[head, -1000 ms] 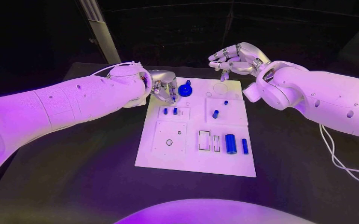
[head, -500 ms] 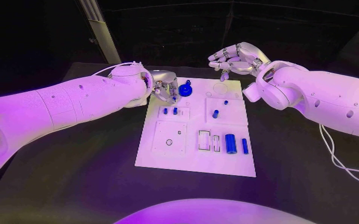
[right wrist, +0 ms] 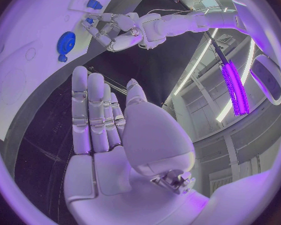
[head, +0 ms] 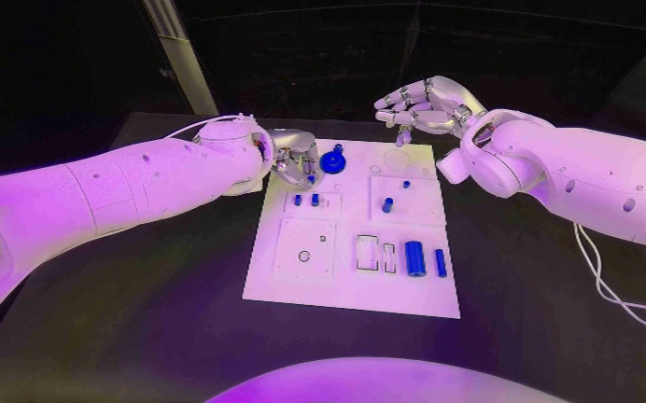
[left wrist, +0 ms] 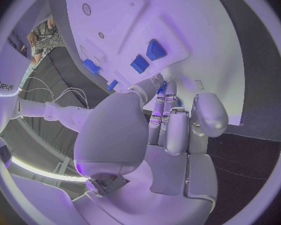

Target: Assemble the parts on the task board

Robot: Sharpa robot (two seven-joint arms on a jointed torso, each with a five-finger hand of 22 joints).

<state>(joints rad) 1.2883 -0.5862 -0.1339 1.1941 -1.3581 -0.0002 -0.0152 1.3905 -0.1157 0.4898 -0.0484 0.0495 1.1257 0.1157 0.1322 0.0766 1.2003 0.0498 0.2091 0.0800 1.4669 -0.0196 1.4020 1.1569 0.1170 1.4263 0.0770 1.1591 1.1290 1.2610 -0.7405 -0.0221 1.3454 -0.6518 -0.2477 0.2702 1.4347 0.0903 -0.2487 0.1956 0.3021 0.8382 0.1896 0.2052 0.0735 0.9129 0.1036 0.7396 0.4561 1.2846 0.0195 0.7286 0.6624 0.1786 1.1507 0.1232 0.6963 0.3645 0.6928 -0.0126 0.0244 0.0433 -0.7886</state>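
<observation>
Left hand, upper left of centre in the head view, curls over the board's top left corner beside a blue gear; whether it holds anything I cannot tell. Right hand, upper right, hovers open and empty. Several blue parts lie loose, so much assembly looks left. Right wrist view shows the gear's teeth.

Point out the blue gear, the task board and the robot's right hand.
blue gear point(head: 332, 161): head view, its round face.
task board point(head: 353, 288): head view, bare near edge.
right hand point(head: 426, 104): head view, middle of the hand.
</observation>
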